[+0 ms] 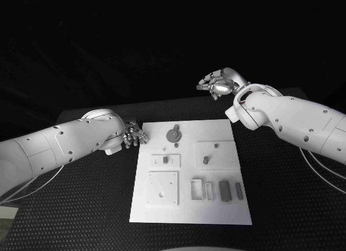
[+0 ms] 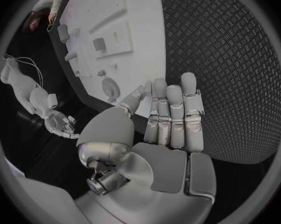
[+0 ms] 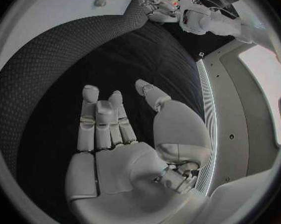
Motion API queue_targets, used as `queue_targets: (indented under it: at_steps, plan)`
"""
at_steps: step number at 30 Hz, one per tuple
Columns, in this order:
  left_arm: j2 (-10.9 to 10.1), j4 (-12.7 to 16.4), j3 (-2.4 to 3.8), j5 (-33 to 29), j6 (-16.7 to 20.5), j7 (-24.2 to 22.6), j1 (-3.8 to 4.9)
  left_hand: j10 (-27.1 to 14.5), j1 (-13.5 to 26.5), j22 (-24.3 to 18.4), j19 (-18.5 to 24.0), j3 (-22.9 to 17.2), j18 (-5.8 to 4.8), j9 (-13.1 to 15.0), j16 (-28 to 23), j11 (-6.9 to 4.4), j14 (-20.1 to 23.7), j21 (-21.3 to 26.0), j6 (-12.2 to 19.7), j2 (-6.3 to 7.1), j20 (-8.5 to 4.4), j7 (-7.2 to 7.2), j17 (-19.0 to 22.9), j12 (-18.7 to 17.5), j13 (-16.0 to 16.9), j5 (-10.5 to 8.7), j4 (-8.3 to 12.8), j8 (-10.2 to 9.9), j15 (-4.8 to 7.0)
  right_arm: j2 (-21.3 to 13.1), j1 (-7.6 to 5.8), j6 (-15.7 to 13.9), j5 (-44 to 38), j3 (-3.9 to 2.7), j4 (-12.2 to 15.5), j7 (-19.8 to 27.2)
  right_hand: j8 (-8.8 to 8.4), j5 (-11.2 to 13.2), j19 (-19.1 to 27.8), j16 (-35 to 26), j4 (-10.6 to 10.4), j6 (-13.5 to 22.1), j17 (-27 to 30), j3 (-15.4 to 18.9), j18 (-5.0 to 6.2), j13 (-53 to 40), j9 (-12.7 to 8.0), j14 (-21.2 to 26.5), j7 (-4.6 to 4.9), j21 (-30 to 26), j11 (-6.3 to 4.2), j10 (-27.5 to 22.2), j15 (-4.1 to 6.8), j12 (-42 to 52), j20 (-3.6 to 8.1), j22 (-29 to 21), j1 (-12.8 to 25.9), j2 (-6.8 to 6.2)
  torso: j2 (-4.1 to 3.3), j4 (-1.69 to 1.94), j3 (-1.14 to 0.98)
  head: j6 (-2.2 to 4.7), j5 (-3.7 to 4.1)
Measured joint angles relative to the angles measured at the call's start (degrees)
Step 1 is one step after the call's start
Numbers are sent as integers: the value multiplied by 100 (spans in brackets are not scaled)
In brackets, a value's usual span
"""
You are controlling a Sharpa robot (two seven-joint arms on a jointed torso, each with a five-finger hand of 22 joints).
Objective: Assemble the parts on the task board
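My left hand (image 1: 134,134) is just beside the left edge of the task board (image 1: 218,209), near its far corner, fingers straight and close together, holding nothing. The task board lies in the middle of the desk (image 1: 82,209). On it a round grey part (image 1: 174,135) sits near the far end, and several grey parts (image 1: 225,190) lie in a row at the near right. My right hand (image 1: 217,83) is raised beyond the board's far right corner, well apart from it, fingers loosely spread, empty.

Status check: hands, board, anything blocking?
Left hand nearly closed, beside the task board. Right hand open, raised beyond the table's far edge. Parts lie untouched on board. Nothing in the way.
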State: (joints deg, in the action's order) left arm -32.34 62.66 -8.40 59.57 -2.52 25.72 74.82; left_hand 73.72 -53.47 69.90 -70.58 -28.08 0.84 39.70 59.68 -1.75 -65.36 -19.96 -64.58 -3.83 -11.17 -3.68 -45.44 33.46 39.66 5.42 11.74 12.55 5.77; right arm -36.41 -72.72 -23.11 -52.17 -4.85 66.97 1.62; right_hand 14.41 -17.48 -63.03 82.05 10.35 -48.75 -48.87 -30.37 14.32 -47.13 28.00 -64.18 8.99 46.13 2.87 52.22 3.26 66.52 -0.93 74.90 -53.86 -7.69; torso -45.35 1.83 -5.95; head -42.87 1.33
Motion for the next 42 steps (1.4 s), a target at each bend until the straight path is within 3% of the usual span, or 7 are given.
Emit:
queue_targets:
  at_steps: [2, 11, 25, 35, 37, 40, 42]
  plan:
    - [-19, 17, 0, -46, 18, -3, 0, 4, -109, 50, -19, -311, -1, -31, 0, -4, -20, -25, -11, 115, -19, -10, -3, 0, 6, -183, -175, 28, 20, -1, 0, 0, 0, 0, 0, 0, 0, 0, 0, 0, 0, 0, 0, 0, 0, 0, 0, 0, 0, 0, 0, 0, 0, 0, 0, 0, 0, 0, 0, 0, 0, -2, 2]
    - [-110, 154, 2, -237, 113, -35, -1, 47, -125, 141, -59, -435, -2, -31, 28, -6, -69, -88, -46, 188, -39, 4, -37, 0, 41, -196, -195, 32, 28, -8, 0, 2, 0, 0, 4, 0, 0, 0, 0, 0, 0, -13, 0, 0, 0, 0, 0, 0, 10, 0, 0, 0, 0, -1, 0, 0, 0, 0, 1, -1, -4, -9, 8]
    - [-608, 1172, 2, -658, 406, -140, -24, 51, -126, 283, -122, -436, -3, -31, 159, -10, -97, -177, -72, 187, -82, 31, -65, 49, 90, -216, -194, 32, 36, -49, 1, 4, 2, 0, 22, 0, 0, 0, 0, 0, 0, -22, 0, 0, 0, -1, 0, 0, 2, 0, 0, 0, 0, -1, 0, 0, 23, 23, 4, 5, -1, -12, 20]
    - [-772, 1773, -15, -856, 518, -157, -166, 72, -126, 335, -132, -435, -3, -31, 199, 9, -107, -221, -92, 187, -89, 52, -77, 87, 114, -194, -193, 32, 29, -62, 1, 5, 2, 0, 22, 0, 0, 0, 0, 0, 0, -23, 0, 0, 0, -1, 0, 0, 0, 0, 0, 0, 0, -1, 0, 0, 23, 23, 1, 7, 4, -29, 37]
    - [-780, 1819, -50, -858, 545, -155, -169, 72, -126, 343, -132, -435, -3, -33, 205, 9, -108, -221, -93, 187, -89, 51, -77, 87, 120, -194, -193, 32, 29, -65, 1, 5, 3, 0, 22, 0, 0, 0, 0, 0, 0, -26, 1, 0, 0, -1, 0, 0, -3, 0, 0, 0, 0, -1, 0, 0, 23, 23, 1, 7, 5, -35, 38]
    - [-806, 1874, -165, -854, 578, -143, -171, 73, -126, 350, -142, -435, -3, -38, 225, 8, -108, -221, -109, 187, -81, 34, -77, 87, 126, -194, -193, 32, 29, -70, 1, 6, 3, 0, 25, 0, 0, 0, 0, 0, 0, -15, 0, 0, 0, -1, 1, 0, 7, 0, 0, 0, 0, -1, 0, 0, 23, 23, 0, 9, 7, -40, 38]
    - [-817, 1893, -188, -844, 590, -129, -182, 73, -126, 355, -142, -435, -3, -38, 226, 8, -109, -243, -110, 187, -81, 33, -80, 87, 126, -194, -193, 32, 29, -71, 1, 6, 4, 0, 29, 0, 0, 0, 0, 0, 0, -9, 1, 0, 0, -1, 1, 0, 12, 0, 0, 0, 0, -1, 0, 0, 23, 23, 1, 10, 9, -43, 36]
